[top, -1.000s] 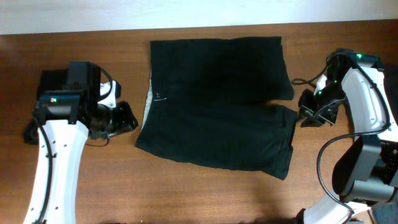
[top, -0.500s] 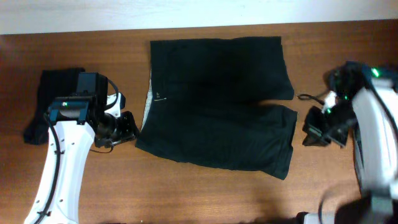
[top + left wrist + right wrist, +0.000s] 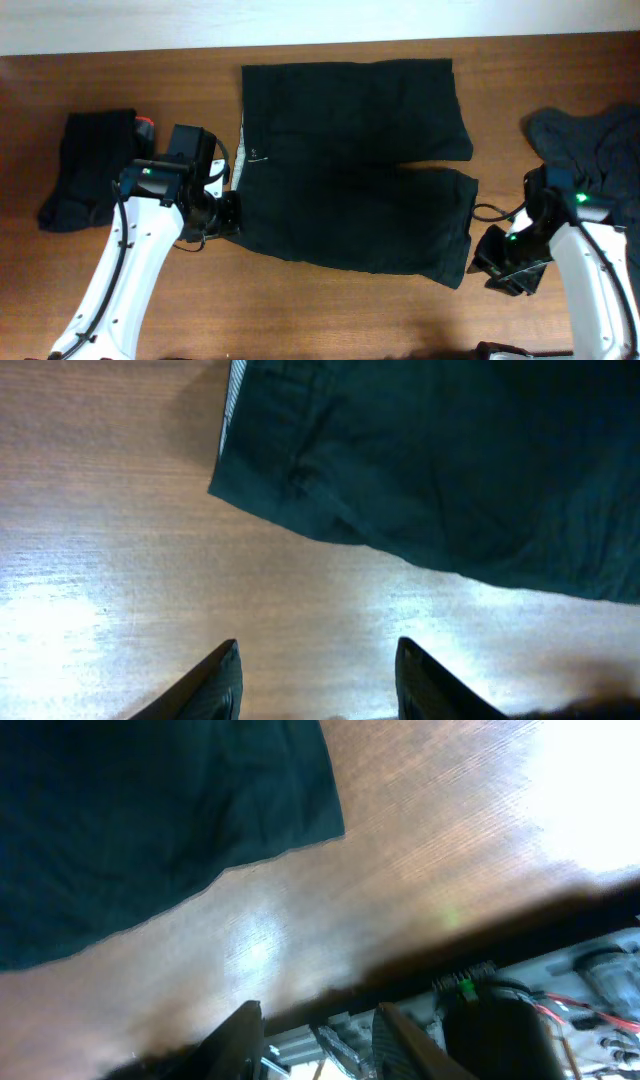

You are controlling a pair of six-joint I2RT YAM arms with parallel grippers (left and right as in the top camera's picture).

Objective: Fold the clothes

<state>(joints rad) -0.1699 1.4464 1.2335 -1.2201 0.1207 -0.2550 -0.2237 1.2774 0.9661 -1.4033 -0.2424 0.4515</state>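
Wide black shorts lie spread flat mid-table, their pale waistband strip facing left. A folded dark garment with a small red tag rests at the far left, and another dark garment is heaped at the right edge. My left gripper hovers at the shorts' front-left corner. In the left wrist view that gripper is open over bare wood just short of the shorts. My right gripper sits by the shorts' front-right corner. Its wrist view shows the gripper open and holding nothing, the shorts ahead.
A thin black cable loops out from the right gripper, above the wood. In the right wrist view the table's front edge runs close under the fingers, with equipment below it. A pale wall strip borders the far side.
The left arm swung right to the shorts' waistband corner. The right arm drew toward the table's front and its gripper opened, uncovering the dark heap at the right edge.
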